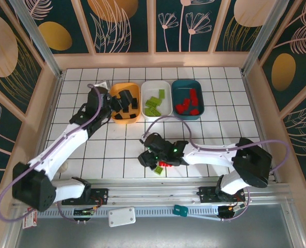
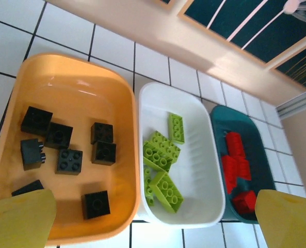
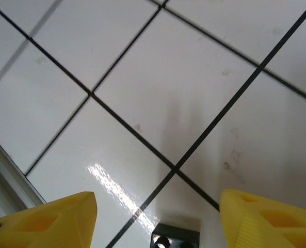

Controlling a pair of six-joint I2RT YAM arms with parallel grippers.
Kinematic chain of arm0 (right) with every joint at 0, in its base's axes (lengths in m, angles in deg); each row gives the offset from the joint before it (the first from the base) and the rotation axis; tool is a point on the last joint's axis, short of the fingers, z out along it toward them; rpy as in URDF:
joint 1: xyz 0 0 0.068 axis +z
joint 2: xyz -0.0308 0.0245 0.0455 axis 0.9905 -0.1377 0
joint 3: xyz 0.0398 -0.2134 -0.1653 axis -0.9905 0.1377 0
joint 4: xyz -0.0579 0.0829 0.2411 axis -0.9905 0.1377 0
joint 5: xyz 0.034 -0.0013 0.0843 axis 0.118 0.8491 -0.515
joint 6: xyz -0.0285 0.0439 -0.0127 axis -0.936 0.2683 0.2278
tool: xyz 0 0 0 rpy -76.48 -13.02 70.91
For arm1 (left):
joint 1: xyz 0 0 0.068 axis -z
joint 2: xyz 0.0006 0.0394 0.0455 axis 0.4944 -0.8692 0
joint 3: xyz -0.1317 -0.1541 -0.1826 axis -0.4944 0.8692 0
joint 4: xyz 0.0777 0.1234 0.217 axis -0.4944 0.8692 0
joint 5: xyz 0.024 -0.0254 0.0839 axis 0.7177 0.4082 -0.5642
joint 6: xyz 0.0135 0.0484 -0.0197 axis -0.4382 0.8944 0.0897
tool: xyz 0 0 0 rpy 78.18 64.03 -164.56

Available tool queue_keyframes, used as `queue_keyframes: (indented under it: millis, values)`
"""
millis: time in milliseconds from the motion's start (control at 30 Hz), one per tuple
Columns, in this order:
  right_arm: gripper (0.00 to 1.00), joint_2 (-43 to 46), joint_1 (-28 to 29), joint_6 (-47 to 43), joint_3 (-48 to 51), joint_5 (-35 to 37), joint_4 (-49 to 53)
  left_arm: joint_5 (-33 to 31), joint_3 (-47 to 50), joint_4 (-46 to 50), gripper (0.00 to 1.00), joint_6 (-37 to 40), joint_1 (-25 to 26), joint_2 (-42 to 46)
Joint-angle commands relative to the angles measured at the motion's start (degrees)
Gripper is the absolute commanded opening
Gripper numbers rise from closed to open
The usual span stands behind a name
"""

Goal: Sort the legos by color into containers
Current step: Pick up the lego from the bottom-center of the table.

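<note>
White-tiled bench (image 1: 220, 144) sitting within floral walls (image 1: 122, 26).
Orange tray (image 1: 127, 85), white tray (image 1: 157, 82) and teal tray (image 1: 186, 81) are lying far-side, long axes running near-to-far, legos (image 1: 154, 103) inside; left claw (image 2: 158, 206) and right claw (image 3: 158, 212) are gaping, released.

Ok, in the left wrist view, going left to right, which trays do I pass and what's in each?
First the orange tray holding black bricks → white tray holding lime green bricks → dark teal tray holding red bricks.
</note>
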Motion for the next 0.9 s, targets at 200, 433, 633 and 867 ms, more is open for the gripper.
queue_keyframes:
  millis: [200, 433, 633, 867]
  values:
    - [0.64, -6.97, 4.37, -0.01, -4.95, 9.98, 15.21, -1.8, 8.11, 4.13, 0.99, -2.53, 0.03, 12.1]
    - [0.62, -8.92, 7.03, 0.03, -6.7, 10.29, 17.17, -1.71, 8.96, 4.41, 0.99, -2.73, 0.05, 12.0]
    - [0.52, -11.75, 7.58, -0.26, -6.66, 10.33, 17.07, -1.47, 9.05, 4.49, 0.99, -2.75, 0.05, 11.0]
    - [0.29, -10.29, 7.08, -2.3, -6.41, 12.29, 11.56, -2.24, 9.22, 5.19, 0.99, -2.68, 0.04, 11.7]
